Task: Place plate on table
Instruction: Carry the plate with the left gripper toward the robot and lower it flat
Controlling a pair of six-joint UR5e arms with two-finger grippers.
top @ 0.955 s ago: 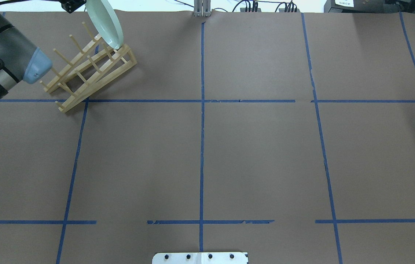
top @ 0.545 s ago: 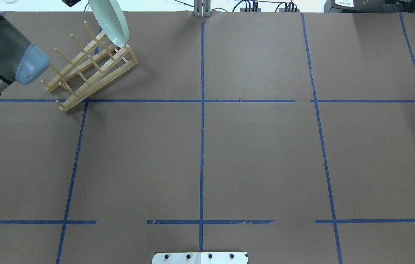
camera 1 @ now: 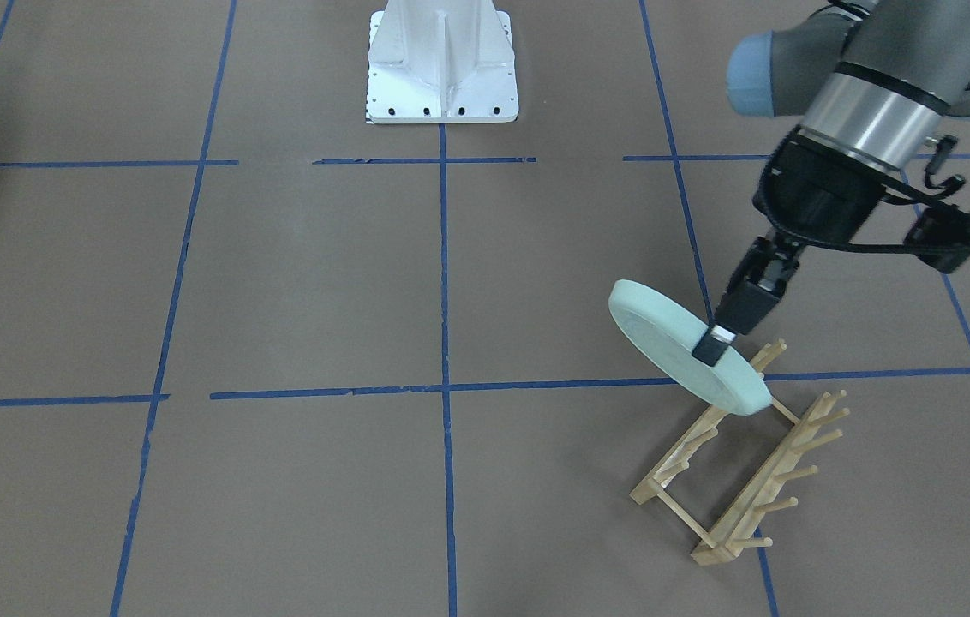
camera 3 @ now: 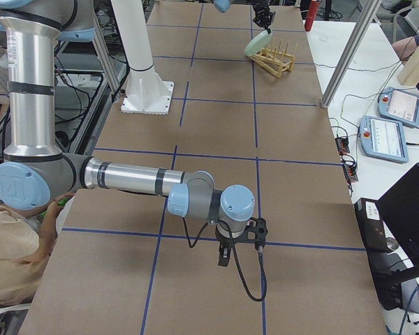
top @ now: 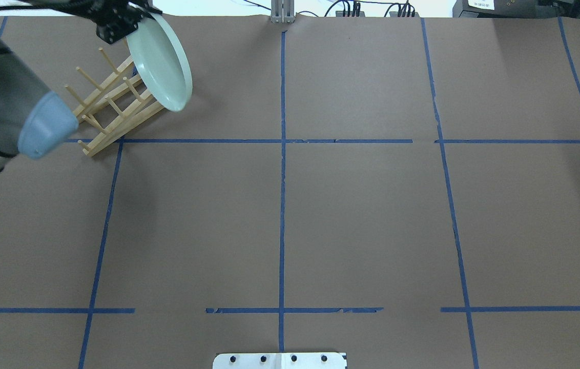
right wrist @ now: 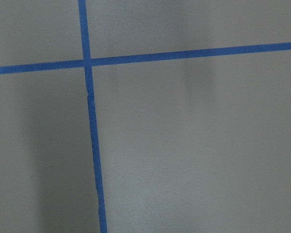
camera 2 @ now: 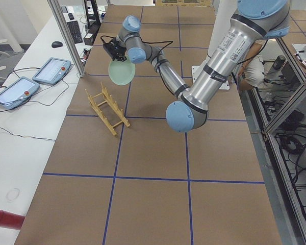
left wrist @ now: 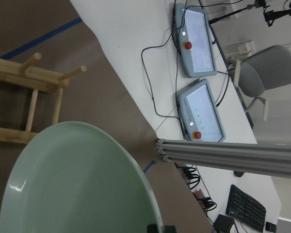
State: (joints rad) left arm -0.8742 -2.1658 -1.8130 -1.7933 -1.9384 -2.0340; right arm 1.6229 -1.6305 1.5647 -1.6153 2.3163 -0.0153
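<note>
Okay, mid-carry: left gripper (camera 1: 712, 344) pinches round mint-green plate (camera 1: 658, 330), wooden peg rack (camera 1: 738, 490) below. Next I'd level, lower onto brown taped table (camera 1: 322, 283).

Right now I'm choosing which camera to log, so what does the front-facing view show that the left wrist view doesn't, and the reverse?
Only the front-facing view shows how the left pincer clamps the rim of the plate, plus the whole wooden rack and the robot's white base. Only the left wrist view shows the white desk with two touchscreen controllers, an office chair and a keyboard. Both show the tilted plate, part of the rack and the brown table.
</note>
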